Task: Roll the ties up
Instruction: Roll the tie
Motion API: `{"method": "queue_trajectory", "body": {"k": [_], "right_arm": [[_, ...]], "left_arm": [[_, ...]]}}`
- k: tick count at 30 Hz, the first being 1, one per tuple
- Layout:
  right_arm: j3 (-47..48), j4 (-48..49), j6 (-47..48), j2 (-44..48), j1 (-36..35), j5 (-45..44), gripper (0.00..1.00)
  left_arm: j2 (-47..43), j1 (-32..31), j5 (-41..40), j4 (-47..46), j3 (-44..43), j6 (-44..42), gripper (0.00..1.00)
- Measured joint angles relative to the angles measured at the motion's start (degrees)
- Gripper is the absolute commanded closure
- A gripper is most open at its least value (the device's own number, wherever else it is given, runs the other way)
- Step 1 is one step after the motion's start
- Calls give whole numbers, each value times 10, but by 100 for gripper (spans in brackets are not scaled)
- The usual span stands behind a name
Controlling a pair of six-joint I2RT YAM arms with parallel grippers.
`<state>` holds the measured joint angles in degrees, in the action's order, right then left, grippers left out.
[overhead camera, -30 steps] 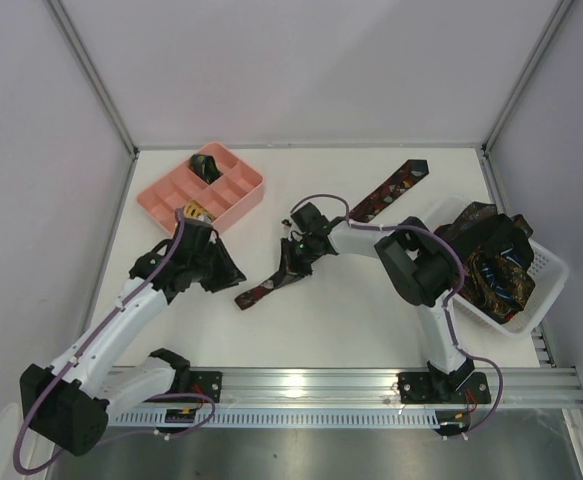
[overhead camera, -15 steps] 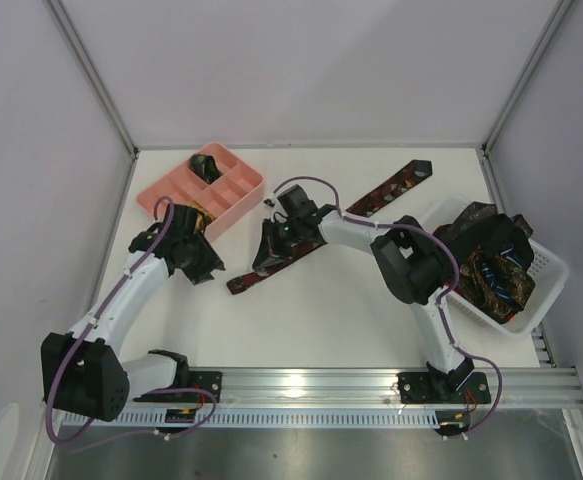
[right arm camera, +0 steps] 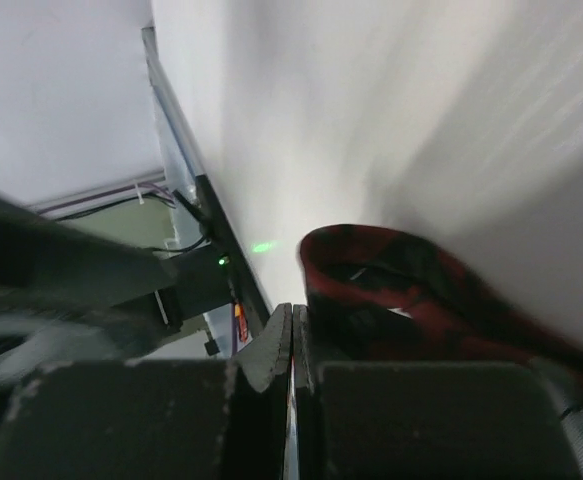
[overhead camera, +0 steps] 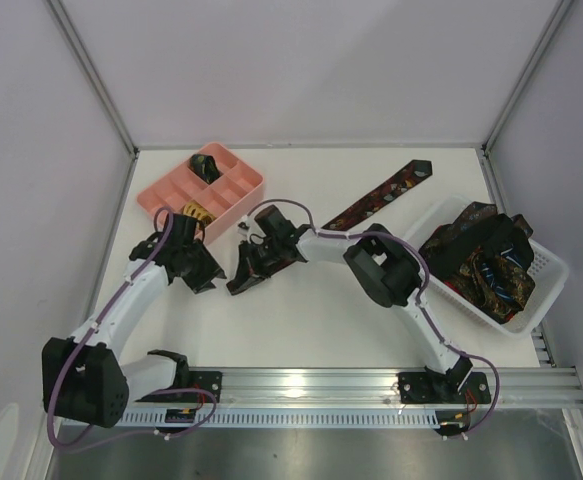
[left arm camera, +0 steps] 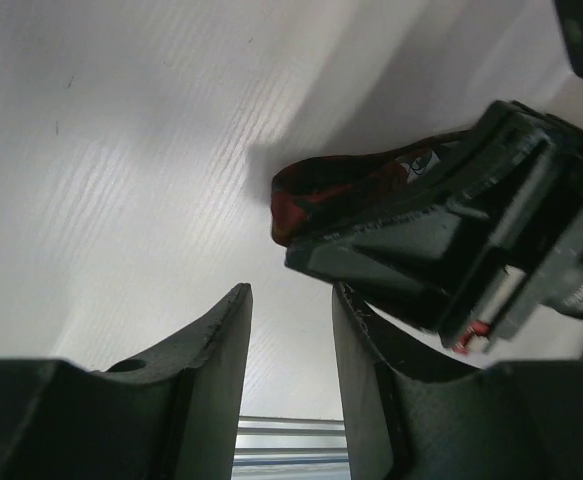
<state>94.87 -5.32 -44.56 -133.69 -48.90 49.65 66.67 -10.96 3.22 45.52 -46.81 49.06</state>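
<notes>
I see a white table (overhead camera: 311, 320) boxed in by plain pale lilac walls (overhead camera: 301, 60). Grey metal posts (overhead camera: 91, 75) stand in the back corners, a ribbed aluminium rail (overhead camera: 321, 385) runs along the near edge, and the light is soft and even.

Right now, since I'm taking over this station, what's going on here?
The right gripper is shut just beside the near end of a tie that lies diagonally across the table, its end folded over. The left gripper hovers open just beside it, holding nothing. More ties sit heaped in the white basket, and two rolled ties are in the pink tray.
</notes>
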Motion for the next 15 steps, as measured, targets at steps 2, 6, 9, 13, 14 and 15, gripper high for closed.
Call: {"method": "queue_trajectory", "body": {"k": [2,6,9,13,14,15], "right_arm": [[6,7,-5,-20,0,3,100],[29,12,-12,-68,2,18,100],[40,14,-13,-72,2,23,100],[38,12,-9,-69,4,23,100],[35,10,-8,-65,5,22,100],[30,9,-7,-63,6,21,100]], "left_arm": [[-6,0,0,0,0,0,56],[-9,1,1,0,0,0,56],[-8,1,1,0,0,0,56],[-9,1,1,0,0,0,56],[-9,1,1,0,0,0,56],[-9,1,1,-1,0,0,56]]}}
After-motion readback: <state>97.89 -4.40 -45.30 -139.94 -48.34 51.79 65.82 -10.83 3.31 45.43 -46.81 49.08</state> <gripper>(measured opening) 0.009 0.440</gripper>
